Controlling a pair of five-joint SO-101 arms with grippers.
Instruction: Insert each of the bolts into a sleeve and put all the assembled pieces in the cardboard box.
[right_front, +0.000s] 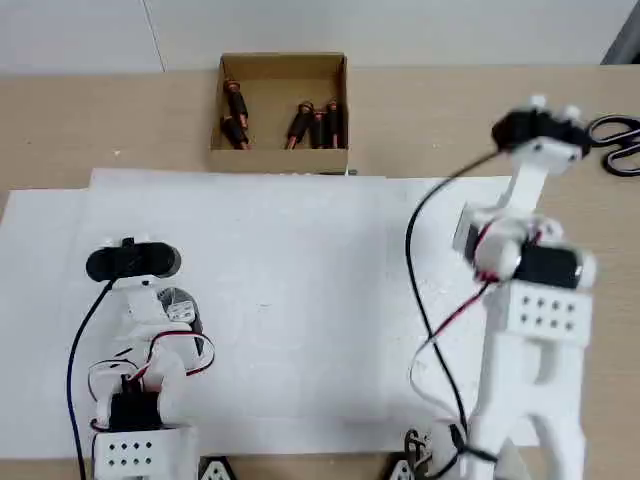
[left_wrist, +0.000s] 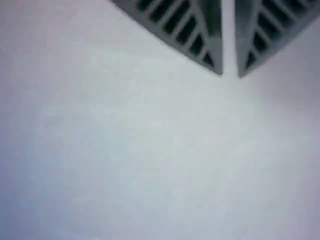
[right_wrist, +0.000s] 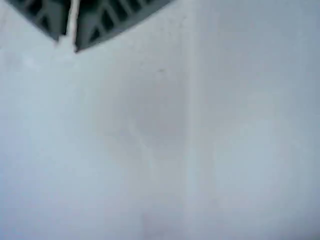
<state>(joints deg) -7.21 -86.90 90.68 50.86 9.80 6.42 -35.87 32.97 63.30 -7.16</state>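
Left gripper (left_wrist: 230, 74): grey ribbed fingers (left_wrist: 195, 30) clenched, tips separated only by a thin slit, nothing grasped; poised close over plain white sheet (left_wrist: 150, 160). Right gripper (right_wrist: 66, 44): matching ribbed fingers (right_wrist: 105, 17) likewise pressed together, a hairline gap between tips, nothing grasped; same white sheet beneath, with a faint straight crease running across it. High view: low arm (right_front: 150, 330), folded back on itself near the sheet's near corner on the picture's left, black wrist housing on top, red and black wiring looped at its base. Tall arm (right_front: 530, 270), on the picture's right, standing higher and stretched toward the far edge of the sheet, black cable trailing down beside it. Low arm is the left arm, tall arm the right. Cardboard box (right_front: 225, 150): open-topped, on the wooden table (right_front: 100, 110) just beyond the sheet's far edge. Assembled pieces (right_front: 316, 125): dark with copper-coloured ends, all inside the box, in two clusters, one against each side wall. Scissors (right_front: 620, 140): black-handled, on bare table at the far right edge.
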